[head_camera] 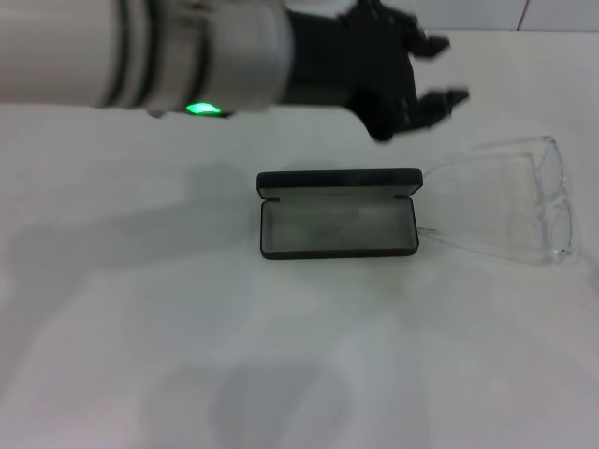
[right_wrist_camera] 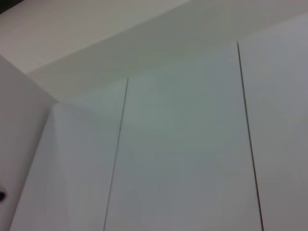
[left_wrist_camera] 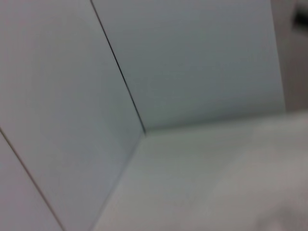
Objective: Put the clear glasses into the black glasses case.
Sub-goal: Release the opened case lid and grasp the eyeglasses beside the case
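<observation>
White tabletop (head_camera: 309, 374) under soft light, pale panelled walls (left_wrist_camera: 192, 62) with thin dark seams.

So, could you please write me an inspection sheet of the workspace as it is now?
Surface: white table, bare in front.
Job's things: black glasses case lies open, nothing inside; clear glasses lie on the table at its right end, temples toward it.
Clutter: nothing seen.
Grippers: left gripper hangs above and behind the case, jaws apart, holding nothing; right gripper not in view.
Cables: nothing seen.
Surroundings: white panelled walls.
</observation>
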Motion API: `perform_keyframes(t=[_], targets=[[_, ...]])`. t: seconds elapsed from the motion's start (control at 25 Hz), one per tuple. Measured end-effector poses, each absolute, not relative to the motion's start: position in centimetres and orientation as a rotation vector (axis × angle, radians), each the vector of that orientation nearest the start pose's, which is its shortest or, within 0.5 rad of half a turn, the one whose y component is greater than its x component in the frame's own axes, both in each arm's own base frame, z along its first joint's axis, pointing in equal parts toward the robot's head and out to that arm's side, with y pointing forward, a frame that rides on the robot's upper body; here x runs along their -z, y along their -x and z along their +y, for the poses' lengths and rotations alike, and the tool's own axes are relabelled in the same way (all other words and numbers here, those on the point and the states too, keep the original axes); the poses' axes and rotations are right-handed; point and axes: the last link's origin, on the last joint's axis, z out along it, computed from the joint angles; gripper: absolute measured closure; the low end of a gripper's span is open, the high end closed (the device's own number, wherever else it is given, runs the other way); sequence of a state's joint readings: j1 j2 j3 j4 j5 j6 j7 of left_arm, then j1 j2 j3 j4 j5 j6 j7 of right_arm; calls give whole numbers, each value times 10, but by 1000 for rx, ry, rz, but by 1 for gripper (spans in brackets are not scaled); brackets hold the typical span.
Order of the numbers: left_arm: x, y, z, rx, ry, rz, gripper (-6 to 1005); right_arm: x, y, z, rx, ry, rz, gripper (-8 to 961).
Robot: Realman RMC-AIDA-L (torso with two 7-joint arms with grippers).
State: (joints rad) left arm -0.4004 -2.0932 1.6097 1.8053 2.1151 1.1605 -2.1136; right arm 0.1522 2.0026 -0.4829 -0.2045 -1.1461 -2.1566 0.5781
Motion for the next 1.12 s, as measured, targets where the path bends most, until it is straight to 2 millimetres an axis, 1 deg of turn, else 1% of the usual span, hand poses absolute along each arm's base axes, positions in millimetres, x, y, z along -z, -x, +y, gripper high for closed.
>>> perform_keyframes(t=[0.08,0.16,0.24,0.28,0.32,0.4,0.48,0.56,0.64,0.68,0.72,0.8,0.84,0.88,0.92,1.0,1.12], targets=[[-19,54,315,471,2668,46,557,-98,-320,186,-1325,1612,-17,401],[-30,61,317,550,2645,5,557,-98,-316,191,-1355,1641,-16,414],[-39,73,317,605,2615,-29,557,-100,-315,196,-1389,1682,15,426],[-41,77,317,613,2606,-37,557,-106,-314,209,-1449,1751,122,427],[-43,83,317,620,2594,-51,557,-106,-314,209,-1449,1751,122,429],[-44,91,317,619,2584,-68,557,-112,-311,225,-1490,1848,258,431],[-43,96,318,616,2583,-83,557,-118,-305,243,-1471,1996,410,434],[-41,100,320,613,2587,-98,557,-126,-293,259,-1409,2154,565,437],[-39,104,321,608,2589,-108,557,-132,-277,276,-1275,2295,709,440],[-38,105,322,604,2590,-108,557,-134,-268,283,-1197,2345,749,441],[-37,107,322,601,2591,-108,557,-136,-260,290,-1089,2388,800,445],[-35,111,324,593,2593,-108,557,-136,-240,311,-767,2440,933,454],[-34,115,325,585,2591,-107,557,-135,-235,318,-650,2443,983,458],[-34,116,325,582,2590,-107,558,-135,-227,328,-474,2430,1049,462],[-33,118,326,585,2590,-106,558,-134,-222,333,-403,2429,1072,465],[-33,120,327,590,2589,-103,558,-132,-208,345,-166,2403,1142,472],[-36,128,331,657,2565,-97,558,-126,-194,360,103,2341,1163,482]])
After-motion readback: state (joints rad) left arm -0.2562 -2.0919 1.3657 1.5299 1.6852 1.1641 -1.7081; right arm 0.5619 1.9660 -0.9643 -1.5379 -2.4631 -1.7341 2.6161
